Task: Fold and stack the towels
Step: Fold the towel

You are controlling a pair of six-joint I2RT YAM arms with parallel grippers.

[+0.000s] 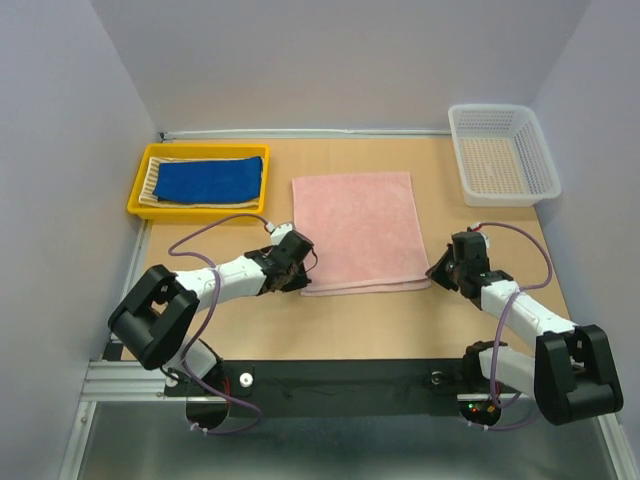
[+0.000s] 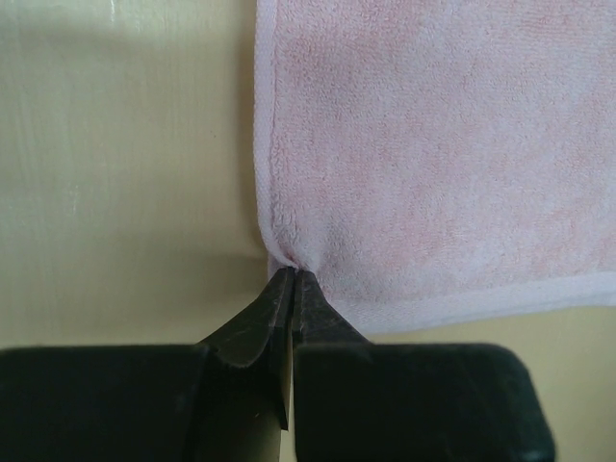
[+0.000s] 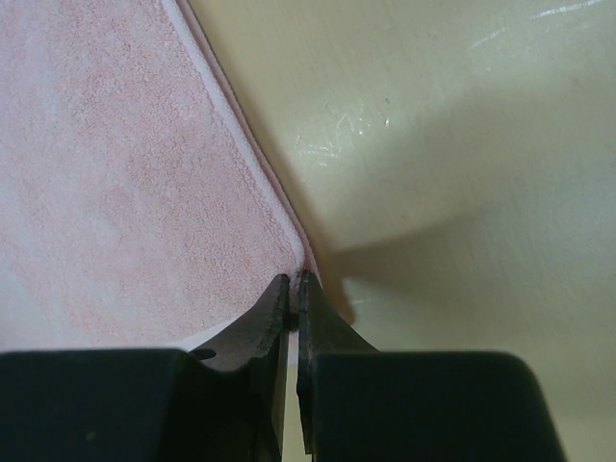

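Where the pink towel (image 1: 360,232) lies: flat in the middle of the worktop (image 1: 400,330), between my two arms; its near edge shows a second layer, so I judge it half-folded.
Other towels: the blue towel (image 1: 210,180) lies on the striped towel (image 1: 152,180) inside the yellow tray (image 1: 135,205) at the far left, well apart from the pink one.
My left fingers (image 2: 291,281): closed narrow on the near-left corner; the cloth puckers into the tips.
My right fingers (image 3: 292,284): closed narrow on the near-right corner, only the very hem between them.
Risk, slipping: each bite is thin, so a corner could pull free on a quick lift and the fold would land crooked.
Risk, layers: I may hold one layer only; the lower one would drag and bunch.
Risk, uneven travel: if one arm leads, the edges won't meet square.
My left arm (image 1: 225,275): low, reaching forward and inward, wrist close above the worktop.
My right arm (image 1: 520,315): mirrored, elbow bent, wrist low, angled inward.
Beyond: the white basket (image 1: 500,108), far right, apart from all this.
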